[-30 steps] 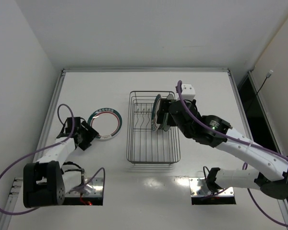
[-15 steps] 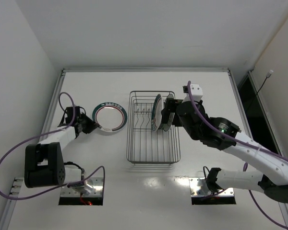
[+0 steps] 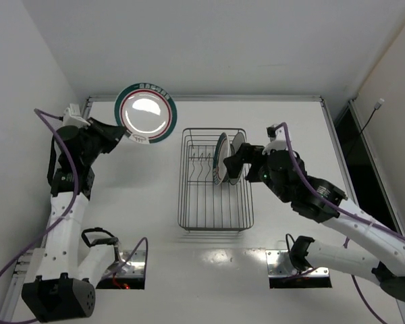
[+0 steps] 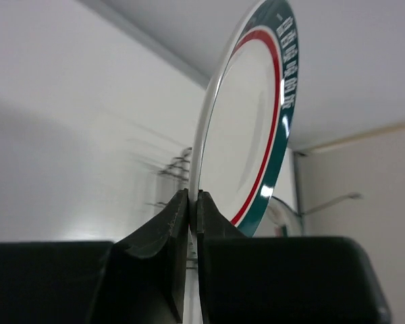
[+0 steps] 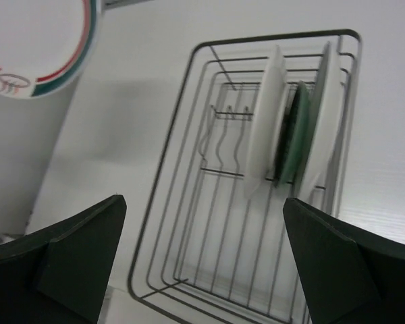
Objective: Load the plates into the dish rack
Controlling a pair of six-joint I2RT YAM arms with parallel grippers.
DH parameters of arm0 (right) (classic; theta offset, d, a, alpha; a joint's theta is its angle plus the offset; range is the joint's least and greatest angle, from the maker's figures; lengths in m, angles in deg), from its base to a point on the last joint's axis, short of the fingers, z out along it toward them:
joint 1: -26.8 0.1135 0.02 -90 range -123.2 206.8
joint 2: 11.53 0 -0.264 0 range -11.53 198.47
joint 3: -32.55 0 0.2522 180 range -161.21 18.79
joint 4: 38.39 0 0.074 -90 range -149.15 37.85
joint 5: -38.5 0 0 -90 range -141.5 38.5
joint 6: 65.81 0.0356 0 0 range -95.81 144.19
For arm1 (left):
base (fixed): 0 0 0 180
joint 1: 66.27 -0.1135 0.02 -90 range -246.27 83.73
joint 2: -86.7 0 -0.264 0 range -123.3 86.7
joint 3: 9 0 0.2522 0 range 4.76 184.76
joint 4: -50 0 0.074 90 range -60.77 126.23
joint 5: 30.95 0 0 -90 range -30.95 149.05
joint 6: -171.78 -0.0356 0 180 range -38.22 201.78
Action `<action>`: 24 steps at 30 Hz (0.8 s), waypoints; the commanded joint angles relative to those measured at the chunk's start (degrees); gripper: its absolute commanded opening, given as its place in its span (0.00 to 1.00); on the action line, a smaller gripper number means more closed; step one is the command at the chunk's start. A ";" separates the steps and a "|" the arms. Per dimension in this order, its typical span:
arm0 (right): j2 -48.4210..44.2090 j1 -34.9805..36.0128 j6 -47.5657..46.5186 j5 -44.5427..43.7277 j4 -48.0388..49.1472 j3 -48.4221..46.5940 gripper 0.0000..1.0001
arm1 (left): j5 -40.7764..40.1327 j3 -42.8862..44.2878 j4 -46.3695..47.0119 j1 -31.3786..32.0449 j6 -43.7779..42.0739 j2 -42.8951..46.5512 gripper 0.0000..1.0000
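Left wrist, fingers point(image 4: 156, 246) pinching plate point(image 4: 248, 135) rim

Dish rack point(image 3: 202, 202) mid-surface point(image 3: 290, 128). Three plates point(image 3: 221, 158) stand on edge, side by side, in its far-right part. Fourth plate point(image 3: 146, 113) is off the rack's far-left corner, raised, its rim pinched in the left gripper point(image 4: 192, 202). Right gripper point(image 3: 233, 162), spread wide, is at the rack's right side.

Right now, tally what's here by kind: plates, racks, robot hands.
Plates: 4 (ringed plate in left hand, 3 racked plates)
Dish rack: 1
Hands: 2 (left hand shut, right hand open)
Total: 7
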 commanded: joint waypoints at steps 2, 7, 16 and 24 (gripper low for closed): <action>-1.45 -3.61 -2.10 15.89 15.14 1.33 1.00 | 18.79 -8.85 16.25 1.84 12.92 4.05 0.00; 2.58 -7.21 -2.03 28.14 27.18 4.39 1.00 | 24.25 -16.34 33.71 8.27 22.53 6.07 0.00; 12.53 -13.02 1.58 39.40 34.67 5.64 0.99 | 24.26 -19.79 49.76 19.26 32.83 4.94 0.00; 10.43 -15.05 2.20 38.82 35.21 5.56 0.00 | 23.12 -17.85 46.52 24.71 29.15 2.31 0.00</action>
